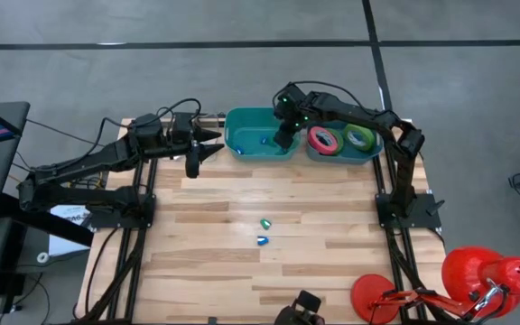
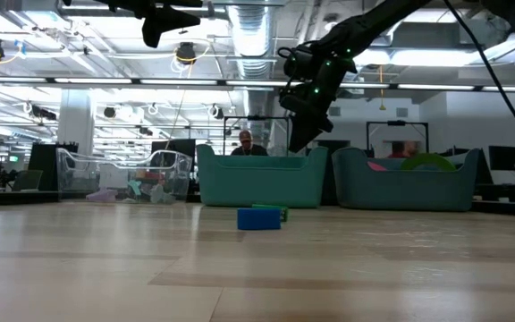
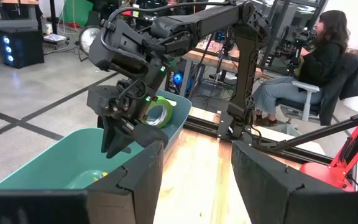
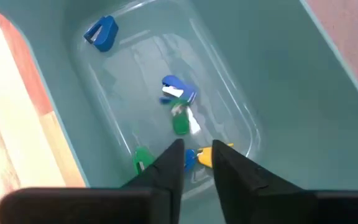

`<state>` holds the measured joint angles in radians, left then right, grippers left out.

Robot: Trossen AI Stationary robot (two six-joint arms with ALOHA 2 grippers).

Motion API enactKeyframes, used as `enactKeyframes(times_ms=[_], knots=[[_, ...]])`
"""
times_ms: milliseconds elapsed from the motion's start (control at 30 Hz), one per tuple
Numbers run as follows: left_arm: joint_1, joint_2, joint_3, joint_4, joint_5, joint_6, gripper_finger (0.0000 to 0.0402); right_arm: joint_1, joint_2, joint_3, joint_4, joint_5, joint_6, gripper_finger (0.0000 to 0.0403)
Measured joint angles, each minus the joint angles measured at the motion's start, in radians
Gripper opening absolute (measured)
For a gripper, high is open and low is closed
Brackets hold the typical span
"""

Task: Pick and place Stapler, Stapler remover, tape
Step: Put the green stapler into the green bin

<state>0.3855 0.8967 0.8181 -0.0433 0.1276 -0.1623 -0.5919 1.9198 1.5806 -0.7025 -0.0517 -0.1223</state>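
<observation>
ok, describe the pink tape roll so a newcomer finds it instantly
Look along the table's far edge, where two bins sit side by side. In the grey-blue bin, right of the teal bin, tape rolls sit. The pink tape roll is the one nearer the teal bin; its neighbour, a green roll, differs in colour.

No text, label, brand, number or sign can be read in any of the four views; the sheet of paper [image 1: 66,217] lying under the left arm at the table's edge carries dark print, but it is too small to make out
</observation>
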Motion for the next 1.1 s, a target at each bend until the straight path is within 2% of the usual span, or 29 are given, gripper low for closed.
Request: enactKeyframes(times_ms=[233,400,800,1100], knots=[[0.000,0.000,0.000,0.000,0.000,0.000,0.0181,0.012,-0.002,0.000,-0.002,-0.001,-0.013,0.0146],[0.000,0.000,0.000,0.000,0.000,0.000,0.0181,0.040,-0.037,0.000,-0.001,-0.003,-0.034,0.0170],[0.000,0.000,0.000,0.000,0.000,0.000,0.0181,0.175,-0.220,0.002,-0.050,-0.027,-0.037,0.0148],[0.000,0.000,0.000,0.000,0.000,0.000,0.0181,0.324,-0.298,0.002,-0.120,-0.030,-0.088,0.0128]])
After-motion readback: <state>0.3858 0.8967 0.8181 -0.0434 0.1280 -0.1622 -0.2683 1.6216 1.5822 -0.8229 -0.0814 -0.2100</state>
